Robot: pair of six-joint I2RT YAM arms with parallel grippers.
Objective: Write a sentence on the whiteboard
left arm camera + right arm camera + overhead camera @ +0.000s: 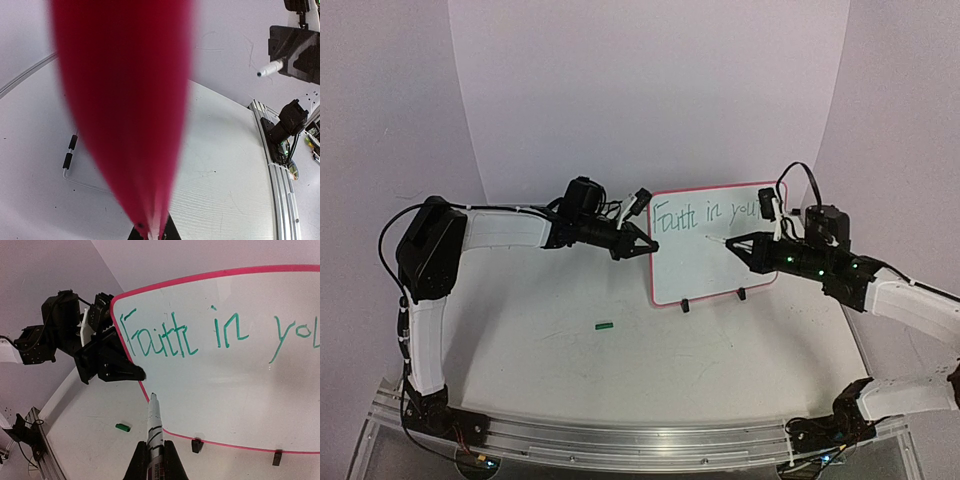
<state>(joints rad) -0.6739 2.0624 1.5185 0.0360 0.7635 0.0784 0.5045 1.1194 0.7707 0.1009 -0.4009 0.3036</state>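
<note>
The whiteboard stands upright on two black feet, right of the table's middle, its red-pink rim a blur across the left wrist view. My left gripper is shut on its left edge. The sentence, in green, reads "Faith in you" along the top; its end runs out of the right wrist view. My right gripper is shut on a white marker. The marker's tip is near the board's middle, below the writing. Whether it touches the board I cannot tell.
A small green marker cap lies on the table in front of the board's left side, and shows too as the cap left of the marker. An aluminium rail runs along the near edge. A flat white wall rises behind.
</note>
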